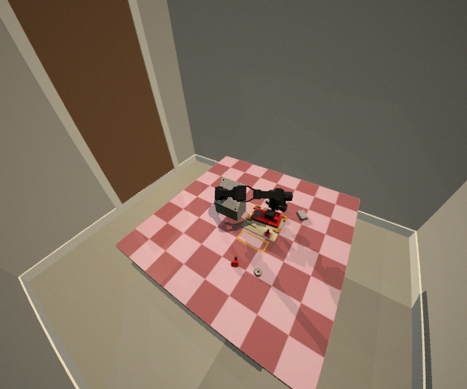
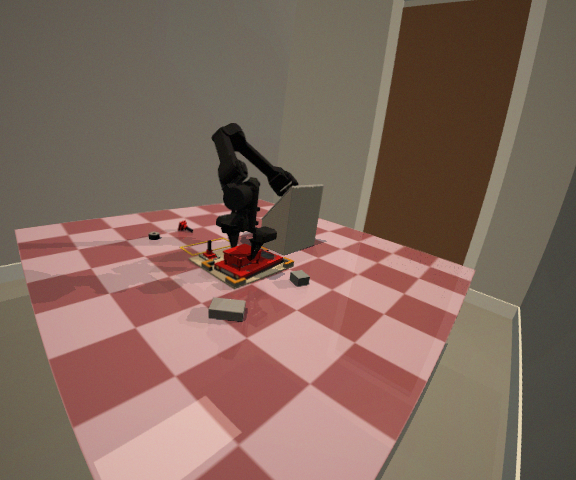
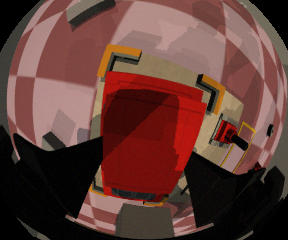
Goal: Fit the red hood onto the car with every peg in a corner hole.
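- While the black arm [image 1: 267, 194] [image 2: 230, 149] reaches over the pink and red checked table [image 1: 242, 307] [image 2: 298, 351] [image 3: 69, 60], the top view shows its gripper [image 1: 272, 212] [image 2: 244, 252] [image 3: 147, 148] above the red car in the jig [image 1: 280, 228] [image 2: 199, 260] [image 3: 166, 68]. It is small and dark there, so the hood [image 1: 275, 218] [image 2: 237, 256] [image 3: 149, 130] is probably the red part under the fingers. A grey block [image 1: 302, 215] [image 2: 227, 309] [image 3: 91, 11] sits near the jig, and a little ring [image 1: 254, 273] [image 2: 154, 235] lies well apart from it.
- In the outside view, the gripper points down, with the hood between its two fingers. The hood is over the red chassis [image 2: 274, 261]. I can't tell if the pegs are in the holes. A small grey block [image 2: 299, 277] [image 3: 54, 141] is beside the jig.
- In the wrist view, the hand is squeezing the hood, one finger on each side. The flat red roof hides most of the car. A red piece with a black stick [image 1: 267, 233] [image 2: 208, 253] [image 3: 226, 131] is beside the car.
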Controlling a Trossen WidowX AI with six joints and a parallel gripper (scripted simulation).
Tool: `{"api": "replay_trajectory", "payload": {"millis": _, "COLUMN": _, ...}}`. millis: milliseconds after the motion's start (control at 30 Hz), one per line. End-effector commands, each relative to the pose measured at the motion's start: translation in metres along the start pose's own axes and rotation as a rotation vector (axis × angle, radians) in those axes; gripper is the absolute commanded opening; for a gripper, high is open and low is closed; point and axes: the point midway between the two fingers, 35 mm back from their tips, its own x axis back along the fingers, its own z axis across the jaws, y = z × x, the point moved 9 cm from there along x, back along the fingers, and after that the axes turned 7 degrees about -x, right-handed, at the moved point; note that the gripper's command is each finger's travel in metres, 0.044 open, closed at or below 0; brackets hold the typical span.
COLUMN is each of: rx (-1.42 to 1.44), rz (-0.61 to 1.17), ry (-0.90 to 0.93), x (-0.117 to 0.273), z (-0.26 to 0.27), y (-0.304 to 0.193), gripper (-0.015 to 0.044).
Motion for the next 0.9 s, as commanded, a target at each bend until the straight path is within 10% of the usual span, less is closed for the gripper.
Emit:
{"api": "replay_trajectory", "payload": {"millis": 0, "rx": -0.008, "rz": -0.003, "ry": 0.006, "x": 0.0022, "z": -0.0007, "y": 0.0014, "gripper": 0.0000}}
{"api": "replay_trajectory", "payload": {"millis": 867, "rx": -0.004, "rz": -0.009, "ry": 0.004, "x": -0.0054, "z": -0.0005, "y": 0.0002, "gripper": 0.0000}}
